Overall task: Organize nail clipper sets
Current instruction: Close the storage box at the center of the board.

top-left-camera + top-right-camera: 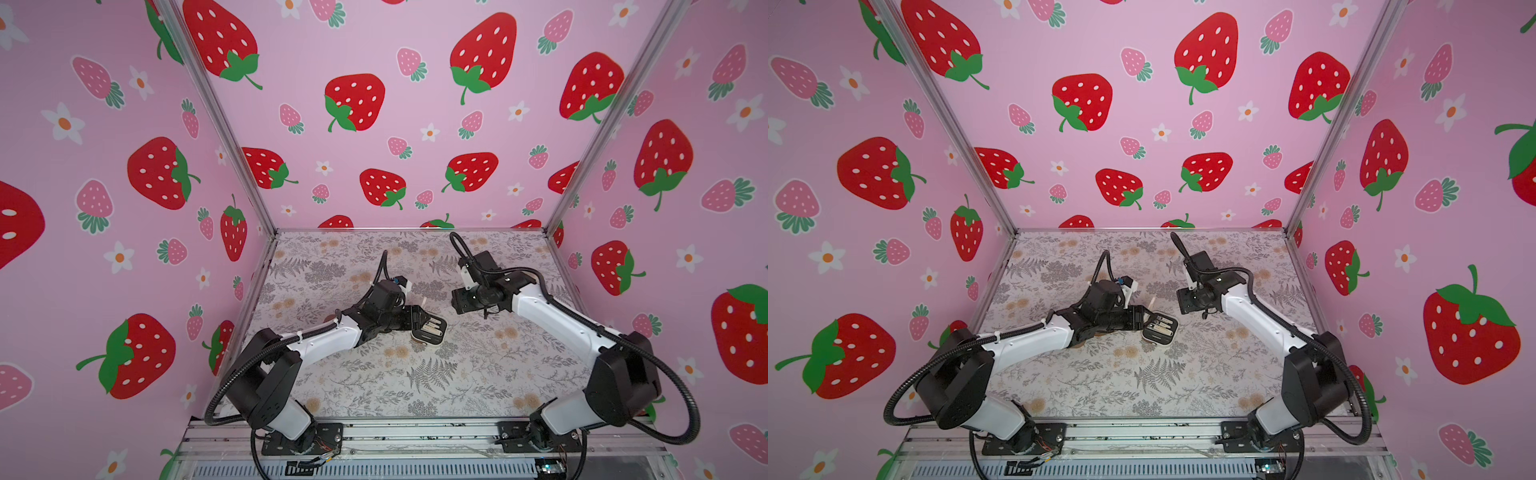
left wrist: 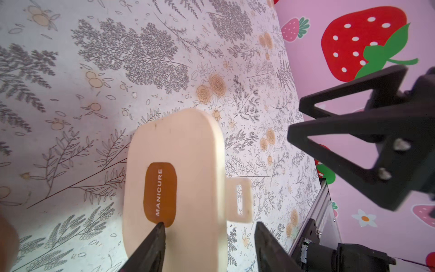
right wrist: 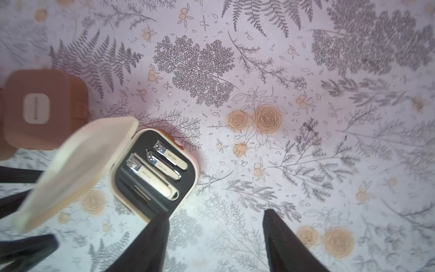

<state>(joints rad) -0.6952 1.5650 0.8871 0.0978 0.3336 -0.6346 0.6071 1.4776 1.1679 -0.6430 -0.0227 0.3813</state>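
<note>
As left gripper [image 2: 209, 225] touches cream case [image 3: 77, 164], right gripper [image 3: 215, 215] raised; splayed

table [image 1: 457, 374]: floral cover | on it: cream case [image 3: 77, 169] (lid open), brown case [image 3: 46, 108]

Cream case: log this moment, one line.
cream case: open, lid raised | clippers: three seated inside | left tool: open, at lid | right tool: open, empty, near case | brown case: closed
</note>
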